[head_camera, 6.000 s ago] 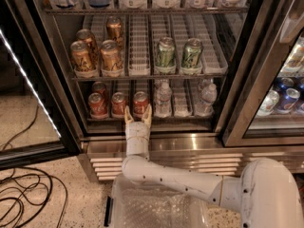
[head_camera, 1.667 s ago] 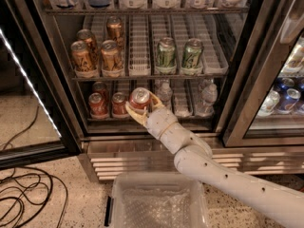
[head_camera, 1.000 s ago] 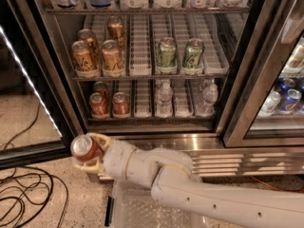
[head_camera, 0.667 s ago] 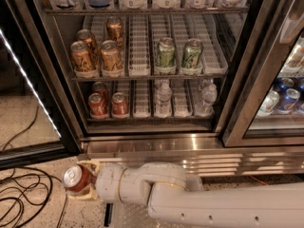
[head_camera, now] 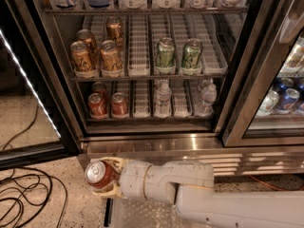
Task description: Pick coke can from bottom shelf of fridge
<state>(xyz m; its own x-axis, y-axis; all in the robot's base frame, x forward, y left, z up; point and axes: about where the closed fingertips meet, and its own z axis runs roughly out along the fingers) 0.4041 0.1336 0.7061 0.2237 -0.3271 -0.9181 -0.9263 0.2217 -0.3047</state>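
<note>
**Red can held low over the floor**

Closest to us, the big white arm (head_camera: 190, 184) reaches to the left, low over the speckled floor (head_camera: 52, 213). Black cables (head_camera: 19, 198) curl on the floor at the left. The gripper (head_camera: 100, 177) is at the end of the arm, in front of the fridge (head_camera: 237, 80) and below it. Its cream fingers (head_camera: 114, 162) are clamped on the coke can (head_camera: 97, 174), one above it and one below. The can lies tilted, with its silver top turned to the left.

Just behind is the shiny steel sill (head_camera: 180, 145), with a slatted grille (head_camera: 266, 163) under it. The fridge door (head_camera: 28, 103) stands open on the left, with a bright light strip (head_camera: 26, 77) down its edge.

On the bottom shelf (head_camera: 142, 117) three more red cans (head_camera: 118, 105) stand at the left, and two water bottles (head_camera: 163, 99) stand further right. One shelf up are gold-brown cans (head_camera: 110, 56) on the left and two green cans (head_camera: 165, 55) in the middle.
</note>
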